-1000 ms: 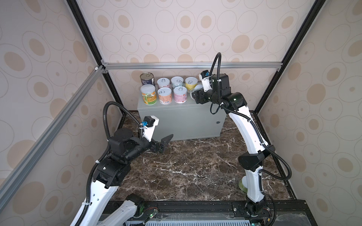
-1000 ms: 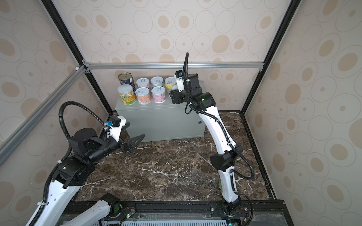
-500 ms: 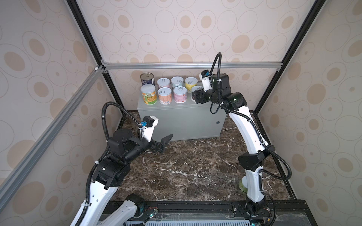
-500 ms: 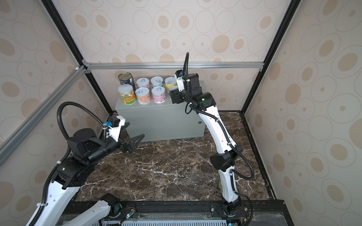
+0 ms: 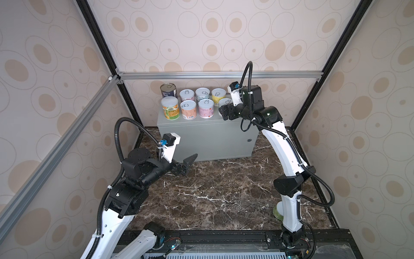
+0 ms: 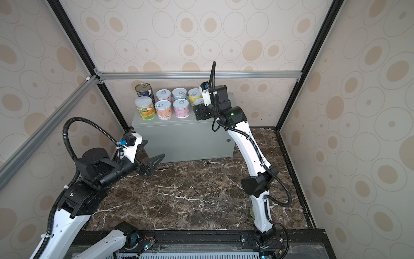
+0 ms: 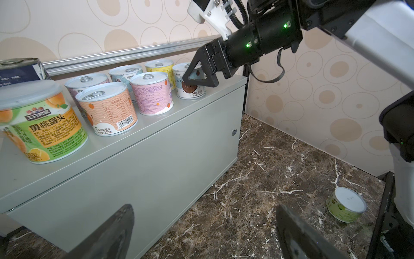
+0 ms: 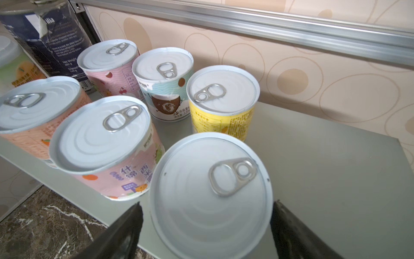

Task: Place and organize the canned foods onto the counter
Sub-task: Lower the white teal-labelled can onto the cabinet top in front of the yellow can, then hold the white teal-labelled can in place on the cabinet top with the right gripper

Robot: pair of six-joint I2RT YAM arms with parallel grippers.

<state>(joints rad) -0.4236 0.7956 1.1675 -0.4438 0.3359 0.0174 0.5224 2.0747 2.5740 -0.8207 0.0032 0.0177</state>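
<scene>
Dotted beige walls (image 5: 224, 33) box in a dark marble floor (image 5: 212, 190), and the counter (image 5: 208, 139) sits against the back wall. In both top views you have eight canned foods standing on its top in two rows. They run from the taller dark-blue can (image 5: 168, 89) at the robot's left end to the white can (image 5: 225, 102) at the right end of the front row. Your right gripper (image 5: 225, 112) is at that white can. Your left gripper (image 6: 149, 154) hangs wide apart above the marble in front of the counter, holding nothing.

In the left wrist view, the white can stands upright with its base flat on the grey top and the right gripper straddling it. One green can (image 7: 345, 207) sits on the marble near the right arm's base, well apart from the counter. Whether it is upright or tipped I cannot tell.

In the right wrist view, the white can's pale pull-tab lid (image 8: 210, 195) fills the space between the fingers (image 8: 125, 233). A sliver of counter shows beside one of them, so the jaws look spread clear of the can rather than squeezing it. The pink can (image 8: 105, 143) stands just beside it and the yellow can (image 8: 221, 112) just behind.

You appear to be letting go of the white can. Next, draw the claw back cleanly without clipping the pink neighbour. These look like light, smooth-sided tins that would probably skid on the metal top. After that, the green can is the only one I can see off the counter.
</scene>
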